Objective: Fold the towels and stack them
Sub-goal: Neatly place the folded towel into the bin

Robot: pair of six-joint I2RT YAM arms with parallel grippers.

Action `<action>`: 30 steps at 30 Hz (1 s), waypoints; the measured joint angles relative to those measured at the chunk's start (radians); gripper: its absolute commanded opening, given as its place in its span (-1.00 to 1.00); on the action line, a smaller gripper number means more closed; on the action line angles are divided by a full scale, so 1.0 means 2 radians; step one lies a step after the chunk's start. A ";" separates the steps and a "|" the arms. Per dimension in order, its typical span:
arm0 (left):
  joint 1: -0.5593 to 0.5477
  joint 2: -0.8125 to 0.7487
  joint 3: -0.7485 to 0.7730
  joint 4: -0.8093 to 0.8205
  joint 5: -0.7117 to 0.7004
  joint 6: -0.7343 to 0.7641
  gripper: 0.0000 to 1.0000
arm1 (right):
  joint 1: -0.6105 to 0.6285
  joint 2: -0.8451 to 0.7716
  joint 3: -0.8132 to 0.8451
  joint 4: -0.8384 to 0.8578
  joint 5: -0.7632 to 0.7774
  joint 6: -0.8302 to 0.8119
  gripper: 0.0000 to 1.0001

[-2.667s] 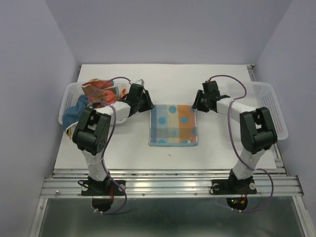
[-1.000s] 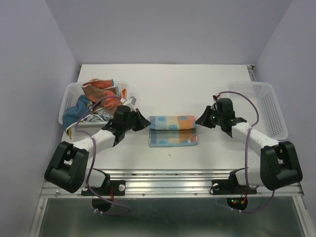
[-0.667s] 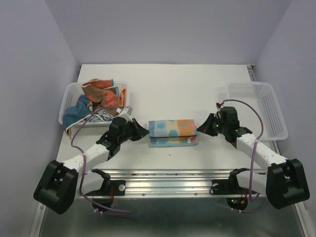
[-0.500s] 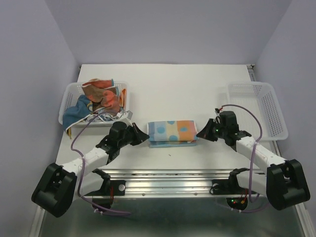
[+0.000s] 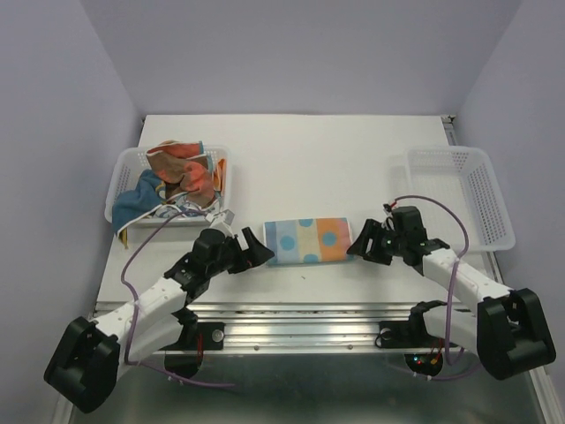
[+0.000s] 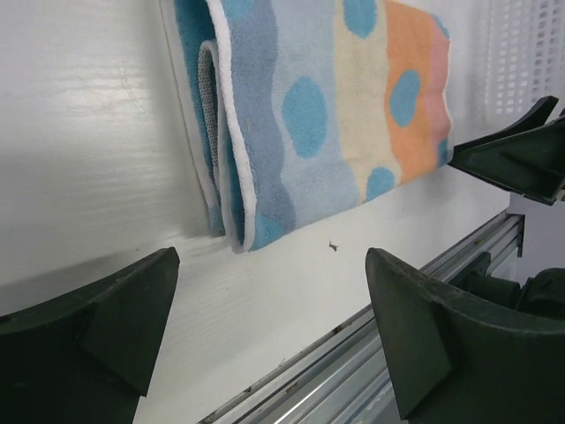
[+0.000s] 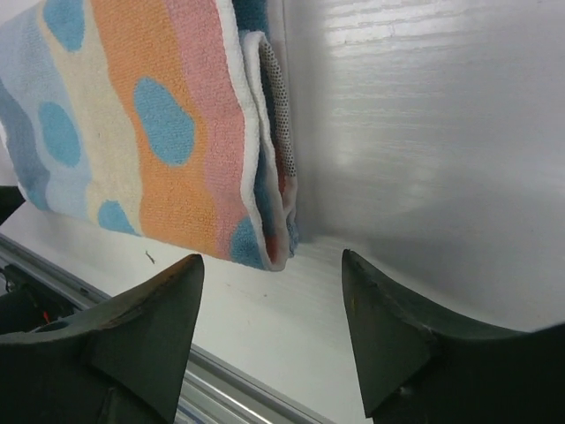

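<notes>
Towel is lying folded on the desk, left gripper and right gripper (both just released it) spreading open, empty.

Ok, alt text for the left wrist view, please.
A folded towel, blue dots on blue, cream and orange stripes, lies on the white table just beyond the open left gripper, which holds nothing.

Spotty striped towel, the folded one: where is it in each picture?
Top external: the folded pastel-striped cloth towel with blue dots lies in the middle, slightly low.
Left wrist: upper middle.
Right wrist: upper left.
Shared landmark: the silver metal rail runs alongside the towel's long edge in every view.
</notes>
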 measured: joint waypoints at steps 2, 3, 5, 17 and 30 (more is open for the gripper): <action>0.000 -0.024 0.005 -0.020 -0.014 0.001 0.98 | 0.002 -0.004 0.011 -0.015 0.011 -0.005 0.51; 0.000 -0.032 0.009 -0.029 -0.021 0.001 0.98 | 0.005 -0.001 0.023 -0.023 0.019 -0.009 0.53; 0.000 -0.046 0.024 -0.048 -0.042 0.005 0.98 | 0.011 0.007 0.046 -0.029 0.036 -0.015 0.56; 0.000 -0.028 0.071 -0.089 -0.113 0.028 0.98 | 0.103 0.154 0.151 -0.036 0.186 -0.021 0.23; 0.000 -0.017 0.071 -0.103 -0.136 0.031 0.98 | 0.155 0.218 0.168 -0.010 0.270 -0.008 -0.83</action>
